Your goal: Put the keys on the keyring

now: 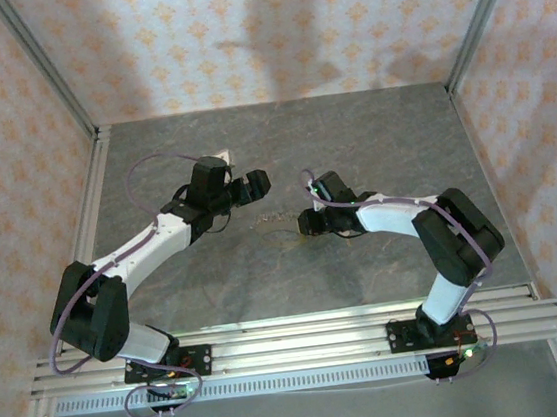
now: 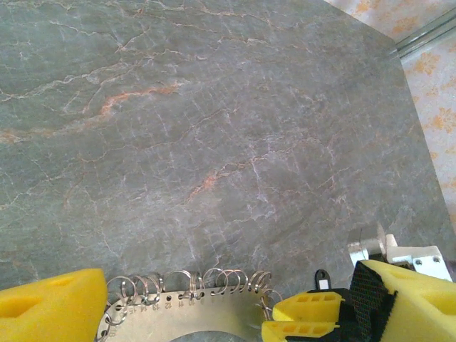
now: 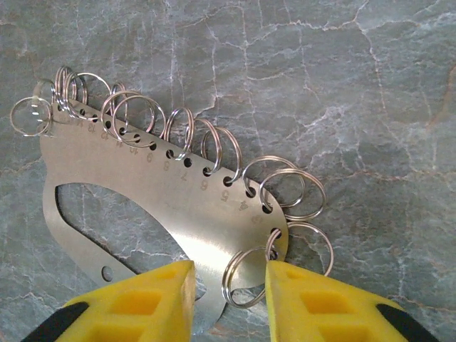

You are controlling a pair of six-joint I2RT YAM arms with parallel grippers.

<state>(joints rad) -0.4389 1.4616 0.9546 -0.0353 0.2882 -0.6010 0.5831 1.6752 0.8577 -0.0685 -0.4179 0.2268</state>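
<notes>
The left claw [image 1: 252, 185] is wide open by the keyring [image 3: 164, 206], far from every table [image 1: 402, 144] edge. The right claw [image 3: 229, 281] is partly open around the keyring's end.

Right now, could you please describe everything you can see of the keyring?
The keyring is a flat, silvery metal plate with an oval cutout and a row of numbered holes along its curved edge, carrying wire split rings. It lies flat on the grey marbled table. The right gripper has its yellow fingers apart, straddling the plate's near end, one ring between them.
</notes>
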